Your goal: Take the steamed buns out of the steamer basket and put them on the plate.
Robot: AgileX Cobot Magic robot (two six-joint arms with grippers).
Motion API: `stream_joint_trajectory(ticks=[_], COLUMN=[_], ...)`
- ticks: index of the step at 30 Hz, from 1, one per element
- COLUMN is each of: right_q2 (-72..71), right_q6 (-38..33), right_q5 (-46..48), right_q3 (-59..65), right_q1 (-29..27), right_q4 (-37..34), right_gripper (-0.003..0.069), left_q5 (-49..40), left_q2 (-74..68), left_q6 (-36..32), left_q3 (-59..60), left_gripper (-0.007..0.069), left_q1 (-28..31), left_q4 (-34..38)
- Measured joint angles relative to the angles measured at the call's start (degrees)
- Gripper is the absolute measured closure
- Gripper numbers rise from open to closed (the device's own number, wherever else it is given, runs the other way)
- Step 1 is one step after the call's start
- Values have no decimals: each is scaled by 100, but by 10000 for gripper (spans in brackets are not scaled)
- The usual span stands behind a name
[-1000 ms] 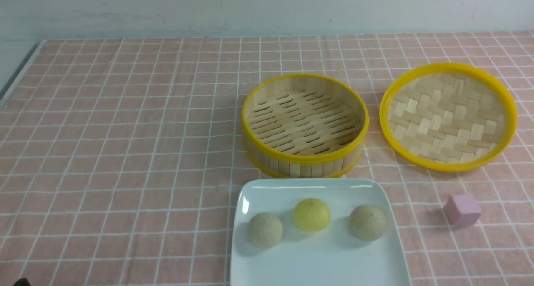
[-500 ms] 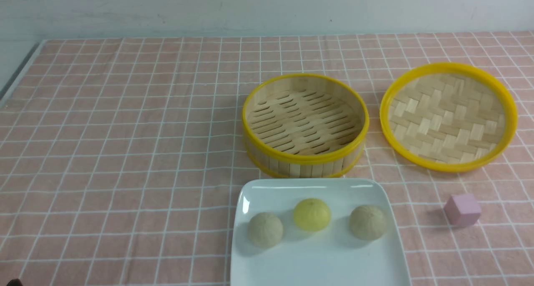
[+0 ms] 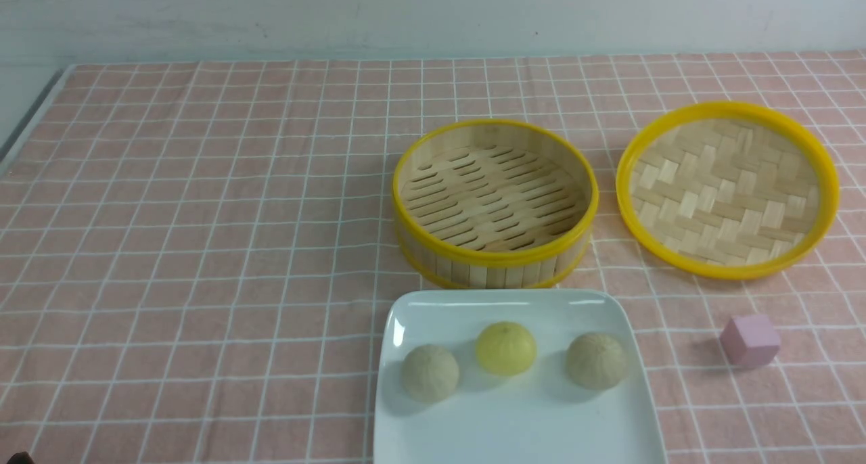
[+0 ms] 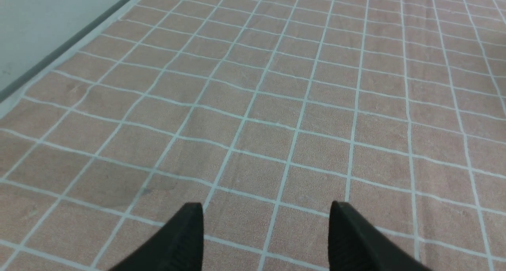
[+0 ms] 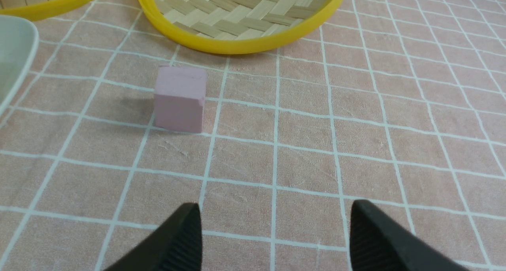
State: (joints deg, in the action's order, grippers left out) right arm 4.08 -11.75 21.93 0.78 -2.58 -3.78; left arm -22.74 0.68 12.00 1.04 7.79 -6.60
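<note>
Three steamed buns lie in a row on the white plate (image 3: 514, 430) at the front: a beige bun (image 3: 429, 373) on the left, a yellow bun (image 3: 505, 348) in the middle, another beige bun (image 3: 596, 360) on the right. Just behind the plate, the steamer basket (image 3: 495, 203) stands with nothing in it. My left gripper (image 4: 265, 207) hangs open over bare cloth, far from the plate. My right gripper (image 5: 275, 207) is open too, over cloth near the pink cube, with the plate's rim (image 5: 16, 61) at that view's edge. Only a dark tip of my left arm shows in the front view.
The shallow woven lid (image 3: 727, 188) lies right of the basket and shows in the right wrist view as the lid (image 5: 241, 14). A pink cube (image 3: 749, 341) sits right of the plate, and the same cube (image 5: 180, 99) lies ahead of my right gripper. The cloth's left edge (image 4: 59, 53) borders a grey surface.
A dark tip at the bottom left corner of the front view has slipped almost out of the picture. Buns, basket and plate have not moved.
</note>
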Motion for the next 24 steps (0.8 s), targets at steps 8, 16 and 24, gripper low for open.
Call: stream_joint_trajectory(ticks=[8, 16, 24], right_q2=[0, 0, 0], right_q6=[0, 0, 0], right_q5=[0, 0, 0], right_q3=[0, 0, 0], right_q1=[0, 0, 0], right_q4=[0, 0, 0], right_gripper=[164, 164, 164], left_q5=[0, 0, 0], left_q2=[0, 0, 0], left_q6=[-153, -182, -182], left_q3=[0, 0, 0], left_gripper=[186, 186, 186], left_q1=[0, 0, 0], left_q4=[-3, -3, -3])
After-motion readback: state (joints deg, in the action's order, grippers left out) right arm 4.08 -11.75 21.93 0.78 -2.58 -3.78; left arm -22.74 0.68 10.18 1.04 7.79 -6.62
